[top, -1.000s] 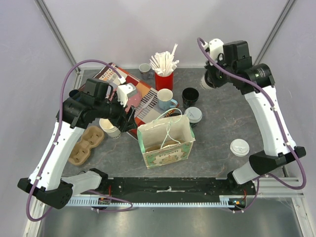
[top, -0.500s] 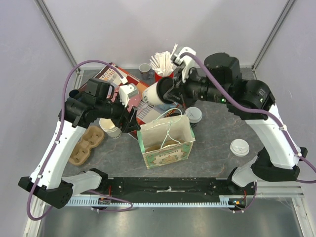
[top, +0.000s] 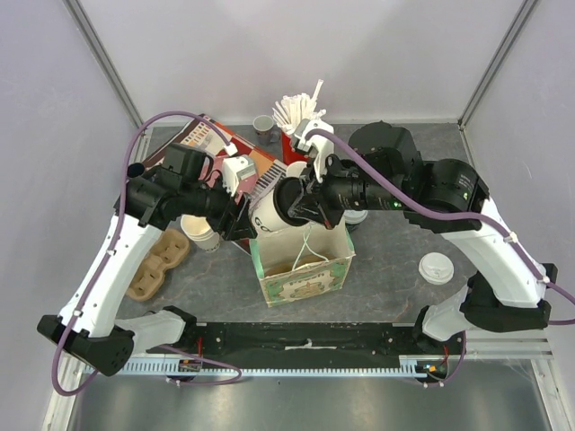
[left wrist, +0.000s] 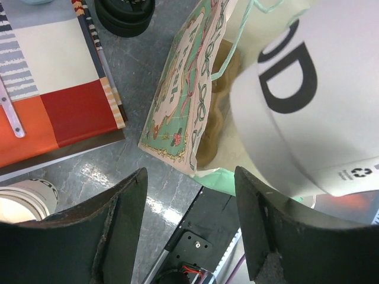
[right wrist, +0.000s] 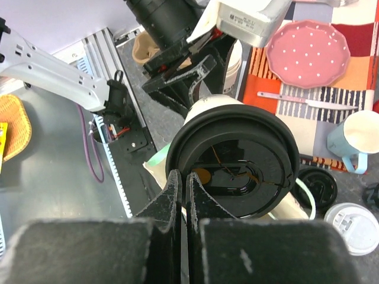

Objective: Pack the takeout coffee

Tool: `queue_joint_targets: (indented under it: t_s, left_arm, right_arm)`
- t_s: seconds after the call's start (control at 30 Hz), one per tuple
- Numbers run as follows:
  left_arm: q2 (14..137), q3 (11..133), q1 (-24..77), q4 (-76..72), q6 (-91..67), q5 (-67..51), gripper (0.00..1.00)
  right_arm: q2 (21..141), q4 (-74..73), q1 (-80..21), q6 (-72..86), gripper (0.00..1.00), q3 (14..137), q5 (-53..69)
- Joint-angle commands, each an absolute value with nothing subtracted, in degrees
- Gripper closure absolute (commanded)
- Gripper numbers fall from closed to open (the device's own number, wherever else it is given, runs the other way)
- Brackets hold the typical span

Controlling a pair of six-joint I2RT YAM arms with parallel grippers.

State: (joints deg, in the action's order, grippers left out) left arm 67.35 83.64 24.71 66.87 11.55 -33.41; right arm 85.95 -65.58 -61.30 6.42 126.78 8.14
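On my overhead feed the right arm is stretched across the middle of the worktop. Its right gripper (right wrist: pixel 184 180) is pinched tight on the rim of the black-lidded cup (top: pixel 268 214), the two fingers all but touching. The cup hangs clear of the worktop and is tipped well over, with the lid facing back along the right arm and the white printed body pointing toward the left arm. It sits over the open mouth of the paper bag (top: pixel 301 269), at the bag's far left corner; I cannot tell whether it touches the bag's rim. The bag stands upright at the middle of the worktop, close to the near edge. The left gripper (left wrist: pixel 190 177) is just beside the cup's body with its jaws spread wide. Between them I see the bag and bare worktop, with the cup's body close by one jaw, but they are not closed on it, so it grips nothing. A lidless paper cup (top: pixel 199 233) stands under the left arm. Next to it, toward the left edge, lies a cardboard cup carrier (top: pixel 153 265). A loose white lid (top: pixel 437 268) rests well apart from everything, toward the right edge. A bundle of white sticks (top: pixel 296 108) stands at the middle of the far edge. The striped mat (left wrist: pixel 53 89) lies left of the bag, and on it I can see a pink dotted plate (right wrist: pixel 306 53) with a light-blue mug (right wrist: pixel 355 142) near the mat's edge. A second white lid (right wrist: pixel 355 220) shows near a black round thing (right wrist: pixel 318 188); I cannot tell whether a cup sits under it.
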Motion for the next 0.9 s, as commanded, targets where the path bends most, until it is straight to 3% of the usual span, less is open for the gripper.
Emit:
queue_joint_targets:
  t_s: [0.0, 0.3, 0.57, 0.67, 0.7, 0.87]
  left_arm:
    - [67.94, 83.06, 24.43, 64.86, 9.76, -36.47, 0.33]
    - [68.37, 81.48, 25.31, 64.16, 8.18, -38.24, 0.26]
    - [69.96, 81.13, 27.42, 63.37, 8.88, -36.30, 0.29]
    - [69.70, 79.98, 28.21, 62.67, 8.70, -35.69, 0.41]
    - [69.70, 79.89, 28.21, 62.41, 8.70, -34.29, 0.52]
    - [69.43, 79.37, 28.21, 62.05, 9.05, -36.03, 0.69]
  right_arm:
    - [84.64, -70.66, -61.96, 5.81, 1.00, 126.65, 7.21]
    - [83.14, -72.60, -62.49, 1.41, 1.00, 119.18, 8.62]
    - [88.77, -72.68, -65.65, -4.04, 1.00, 121.12, 8.17]
    - [89.30, -74.09, -67.14, -5.27, 1.00, 119.98, 7.30]
    - [89.30, -74.18, -67.58, -5.45, 1.00, 119.45, 6.25]
    - [89.21, -72.34, -69.96, -6.94, 1.00, 115.50, 3.87]
